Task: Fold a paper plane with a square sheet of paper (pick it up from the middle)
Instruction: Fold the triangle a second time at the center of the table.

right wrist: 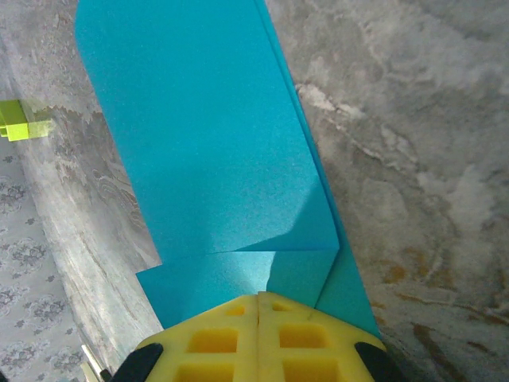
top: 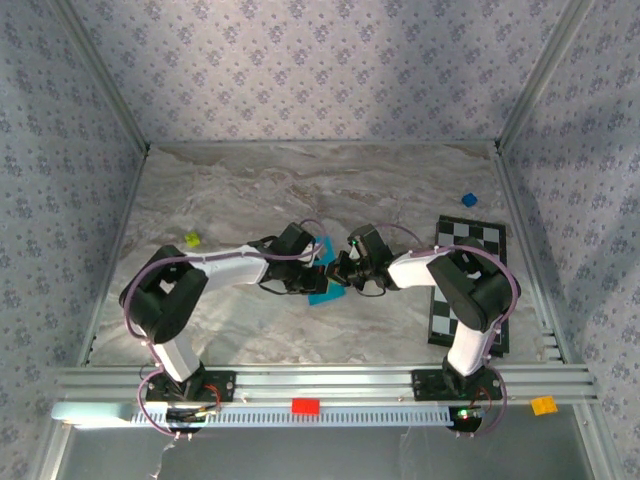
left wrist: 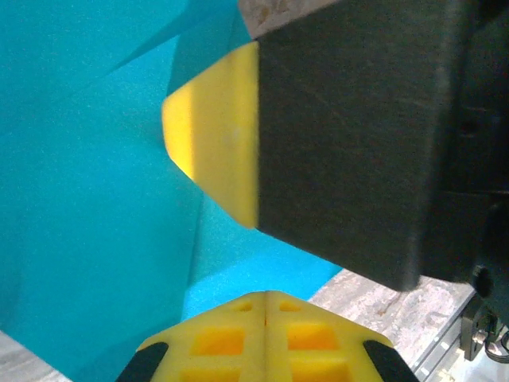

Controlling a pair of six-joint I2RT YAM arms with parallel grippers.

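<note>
Where the two arms meet, just right of centre in the top view, the square sheet of paper (top: 323,294) is between them above the marble tabletop (top: 250,190).

- Left gripper (top: 318,266): jaws clenched. In the left wrist view its yellow tips (left wrist: 265,318) are pressed together at the bottom edge, with the cyan sheet (left wrist: 95,199) running down to them, but no paper is between them. One yellow finger (left wrist: 215,143) of the other arm lies against the sheet at upper centre.
- Right gripper (top: 340,272): jaws clenched on the paper. In the right wrist view the tips (right wrist: 258,318) meet at the bottom centre and the sheet (right wrist: 207,159), folded into overlapping layers with a crease just above the tips, extends to the top of the frame.
- Checkered board (top: 470,285): lies flat at the right, under the right arm.
- Dark blue cube (top: 469,200): above the board.
- Yellow-green block (top: 192,240): at the left, well apart from the paper.
</note>
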